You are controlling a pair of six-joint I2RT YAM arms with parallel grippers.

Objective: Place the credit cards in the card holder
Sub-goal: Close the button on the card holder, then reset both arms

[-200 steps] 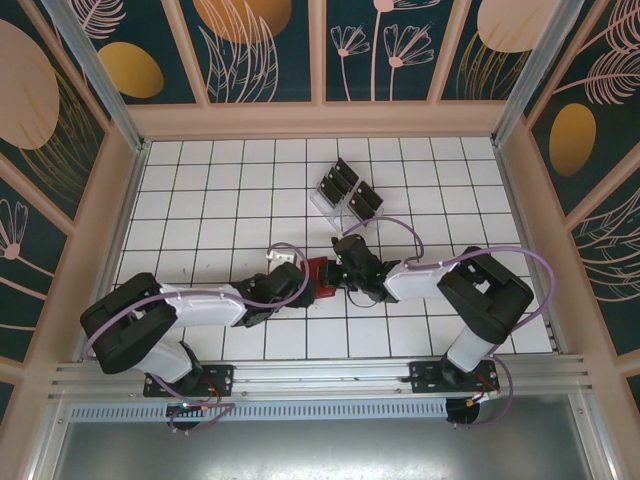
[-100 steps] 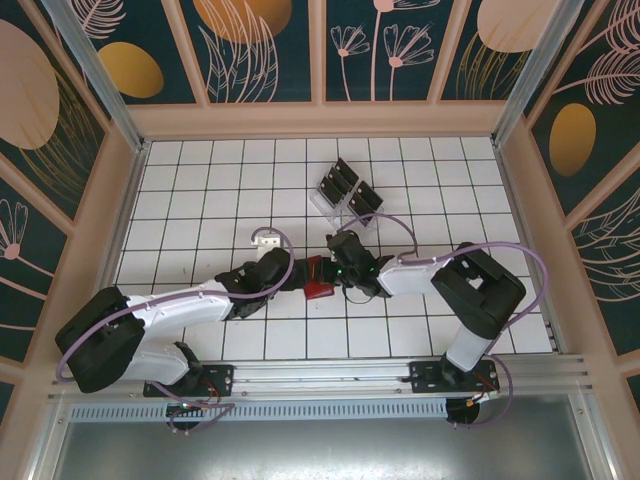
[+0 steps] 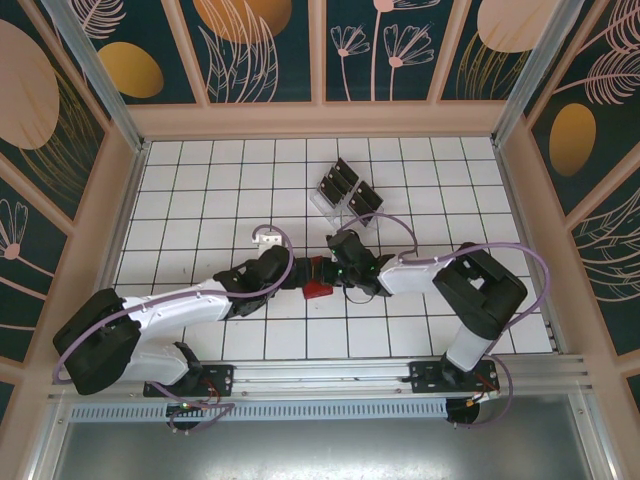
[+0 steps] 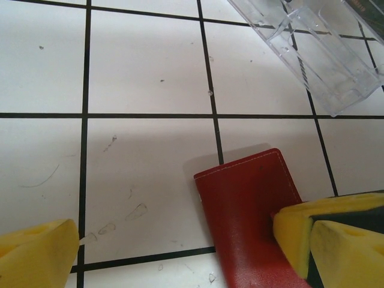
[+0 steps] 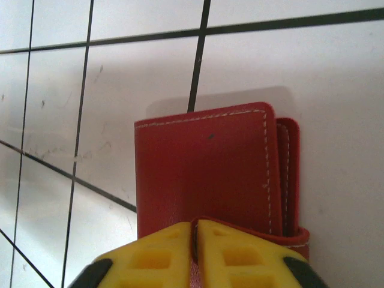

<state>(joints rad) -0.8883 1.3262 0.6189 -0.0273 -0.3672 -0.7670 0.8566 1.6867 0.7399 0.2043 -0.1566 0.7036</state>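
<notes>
Partly hidden: middle of the red card holder, behind yellow fingertips; whether a flap is pinched is unclear.
Open room: bare tiles of the table to its left; clear plastic rack with credit cards stands nearer the far edge.
Right gripper: jaws almost together at the card holder's strap.
Left gripper: jaws wide apart, card holder between them, beside one finger.
Card holder's place: folded, flat, mid-table, nearer the near edge.

Folded red card holder; credit cards apart
</notes>
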